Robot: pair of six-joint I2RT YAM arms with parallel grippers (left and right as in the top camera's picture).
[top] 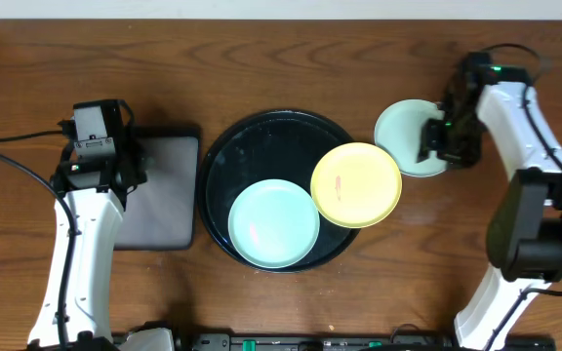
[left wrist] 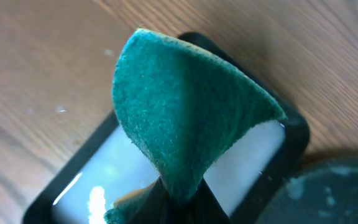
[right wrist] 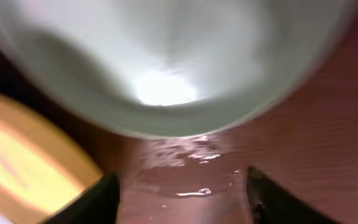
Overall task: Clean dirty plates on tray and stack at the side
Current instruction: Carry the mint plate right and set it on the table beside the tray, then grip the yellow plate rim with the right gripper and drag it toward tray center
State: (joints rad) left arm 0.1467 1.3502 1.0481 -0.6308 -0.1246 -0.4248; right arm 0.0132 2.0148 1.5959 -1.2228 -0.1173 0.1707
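Plates lie spread: one mint plate (top: 273, 223) by the tray's (top: 261, 132) near rim, the yellow plate (top: 356, 184) across its right rim, a second mint plate (top: 403, 132) on the table (top: 291, 58) just beyond. At that plate's right edge the right gripper (right wrist: 182, 186) stands wide, holding nothing; the left gripper (left wrist: 178, 202) pinches a green sponge (left wrist: 185, 106) over the small rectangular tray (top: 164, 195).

The round glossy black tray (top: 261, 136) holds one mint plate (top: 273, 223) lying flat. The yellow plate (top: 356, 184), red-smeared, overlaps the tray's right rim. A second mint plate (top: 404, 133) lies just right of it.
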